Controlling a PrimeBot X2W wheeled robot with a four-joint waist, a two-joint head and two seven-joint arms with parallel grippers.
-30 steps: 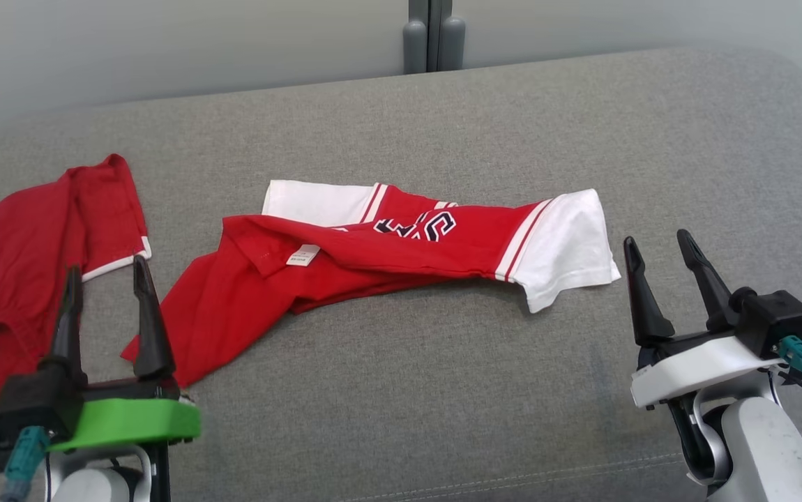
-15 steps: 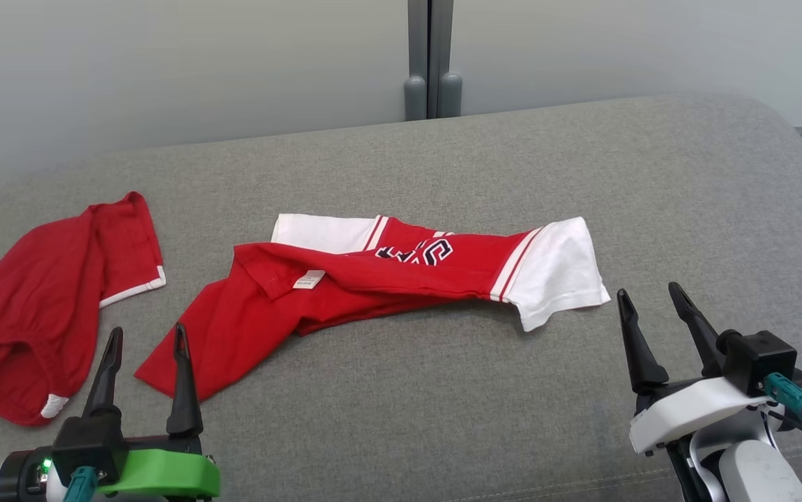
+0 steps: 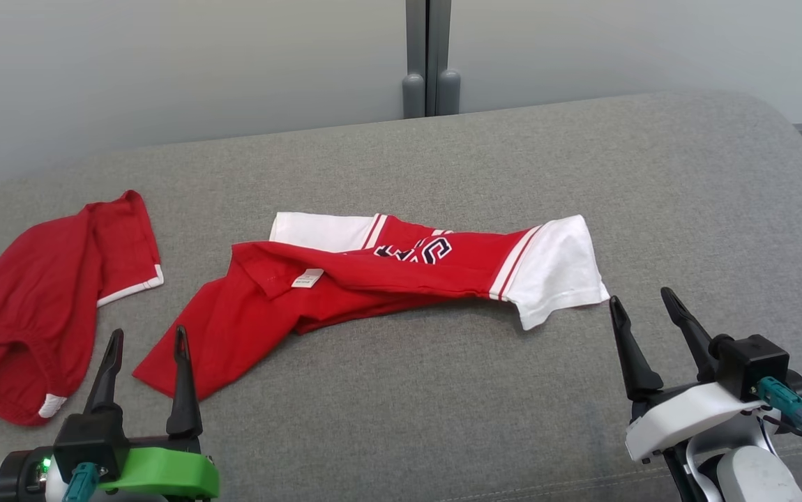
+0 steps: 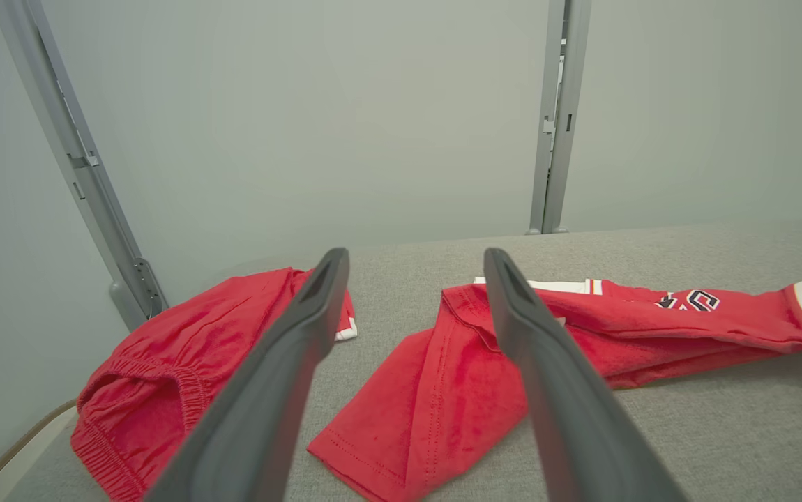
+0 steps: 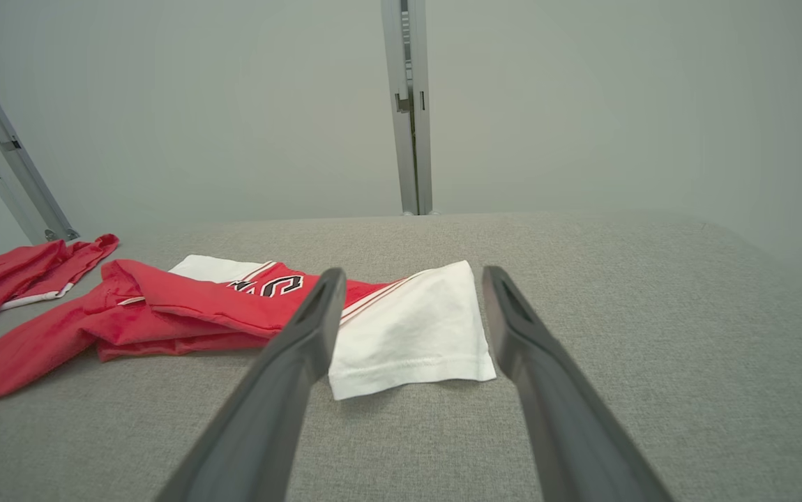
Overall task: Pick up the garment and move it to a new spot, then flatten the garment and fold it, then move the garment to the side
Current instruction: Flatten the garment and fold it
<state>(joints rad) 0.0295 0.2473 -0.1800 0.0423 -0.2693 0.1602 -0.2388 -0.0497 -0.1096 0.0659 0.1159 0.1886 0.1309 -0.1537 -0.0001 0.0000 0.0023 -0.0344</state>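
So: red-and-white jersey [image 3: 387,279] lies crumpled across the middle of the grey upholstered cushion [image 3: 443,404]. It's folded over itself, neck label up, with the white sleeve toward the right edge and the red hem corner toward the near-left. Left gripper [image 3: 148,332] is at the near-left edge, jaws spread wide, holding nothing, tips just beside that hem corner. Right gripper [image 3: 639,295] is at the near-right edge, also wide open and empty, near the white sleeve but apart from it. Red shorts [image 3: 31,314] are bunched at the left edge, apart from the jersey.
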